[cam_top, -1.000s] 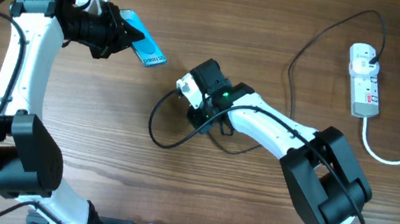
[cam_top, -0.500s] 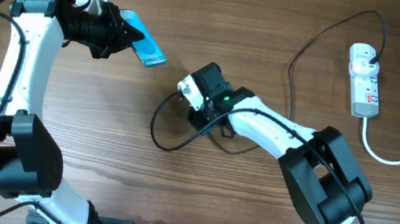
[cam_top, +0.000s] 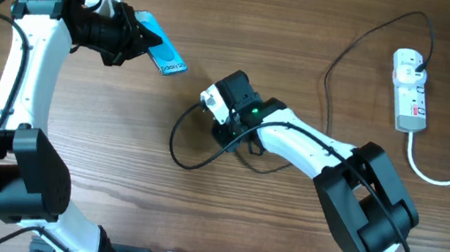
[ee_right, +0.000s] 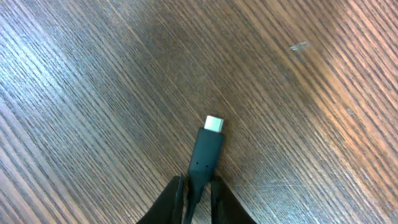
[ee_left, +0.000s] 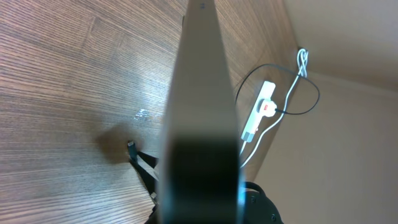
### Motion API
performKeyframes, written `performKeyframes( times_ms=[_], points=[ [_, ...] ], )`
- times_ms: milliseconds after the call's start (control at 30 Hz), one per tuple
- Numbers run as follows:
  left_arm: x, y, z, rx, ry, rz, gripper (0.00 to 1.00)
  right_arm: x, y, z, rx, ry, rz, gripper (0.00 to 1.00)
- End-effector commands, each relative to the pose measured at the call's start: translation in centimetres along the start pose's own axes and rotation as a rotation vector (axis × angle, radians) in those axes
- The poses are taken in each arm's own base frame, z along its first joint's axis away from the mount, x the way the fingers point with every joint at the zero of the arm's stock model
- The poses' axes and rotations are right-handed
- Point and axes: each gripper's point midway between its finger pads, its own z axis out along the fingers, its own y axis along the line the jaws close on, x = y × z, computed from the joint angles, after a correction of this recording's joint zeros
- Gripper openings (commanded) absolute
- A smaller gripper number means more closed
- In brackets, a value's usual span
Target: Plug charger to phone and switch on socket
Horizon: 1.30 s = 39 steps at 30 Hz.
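We are working on the plugging-in step, our left fingers (cam_top: 141,40) clamping the phone (cam_top: 164,54) at far left and our right fingers (ee_right: 168,202) pinching the charger (ee_right: 208,146) mid-worktop, whose tip next needs aiming into the phone's port.

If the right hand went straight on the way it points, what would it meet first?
Unclear: overhead, the right hand points up-left, but how steeply it points down can't be told. Its fingertips are just above the table top, and its wrist view shows only bare table ahead.
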Motion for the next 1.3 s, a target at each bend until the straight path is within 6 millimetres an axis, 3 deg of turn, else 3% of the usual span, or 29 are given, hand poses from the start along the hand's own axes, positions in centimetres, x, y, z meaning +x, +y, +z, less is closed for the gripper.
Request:
performKeyframes(
  times_ms=[0, 267, 867, 1000, 1167, 1267],
  points=[
    [0.2, -1.1, -1.0, 0.028, -0.017, 0.044, 0.04, 2.0, 0.0, 1.0, 0.006, 0.063, 0.018, 0.23],
    [0.2, -1.1, -1.0, 0.028, -0.017, 0.045, 0.04, 2.4, 0.1, 1.0, 0.004, 0.080, 0.034, 0.04],
    [0.4, -1.1, -1.0, 0.025, -0.012, 0.038, 0.04, 2.4, -0.1, 0.5, 0.001, 0.079, 0.053, 0.04],
    [0.4, -1.1, -1.0, 0.025, -0.012, 0.039, 0.04, 1.4, 0.3, -1.7, -0.062, 0.031, 0.077, 0.04],
    [0.4, -1.1, -1.0, 0.025, -0.012, 0.038, 0.04, -1.0, 1.0, -5.9, -0.162, -0.093, 0.094, 0.04],
    [0.4, -1.1, -1.0, 0.026, -0.012, 0.038, 0.04, -1.4, 0.5, -8.6, -0.166, -0.129, 0.134, 0.04]
  ],
)
